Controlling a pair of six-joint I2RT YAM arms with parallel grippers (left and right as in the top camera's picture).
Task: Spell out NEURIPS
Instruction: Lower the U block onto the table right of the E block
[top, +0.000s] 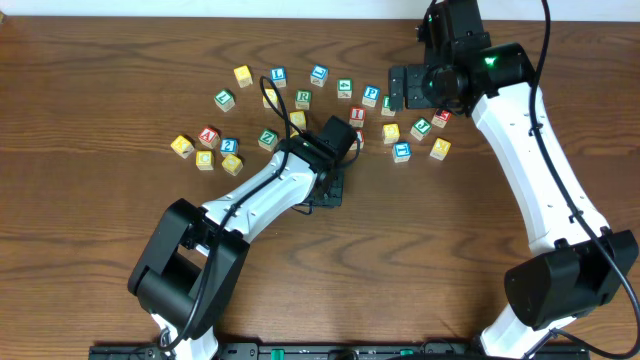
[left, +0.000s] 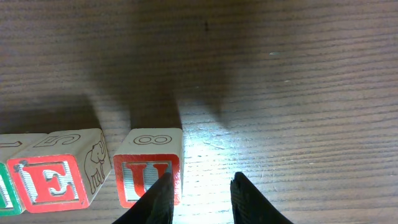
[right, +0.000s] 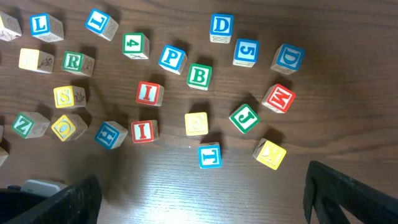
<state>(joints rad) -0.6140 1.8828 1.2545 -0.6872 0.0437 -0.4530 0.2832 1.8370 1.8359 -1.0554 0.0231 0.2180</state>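
U (left: 140, 177) is seen set just beside E (left: 53, 183); left gripper (left: 202, 193) is narrowly parted, empty, at U's edge; right gripper (right: 199, 183) is spread wide over loose cubes (right: 199, 75); R (right: 73, 61), judged light, rigid wood, should be pinched across opposite flat sides.

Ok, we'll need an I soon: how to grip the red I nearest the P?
Probably straight down, pinching the red I by its left and right faces: those stand clear, while the P and the other I crowd the remaining two.
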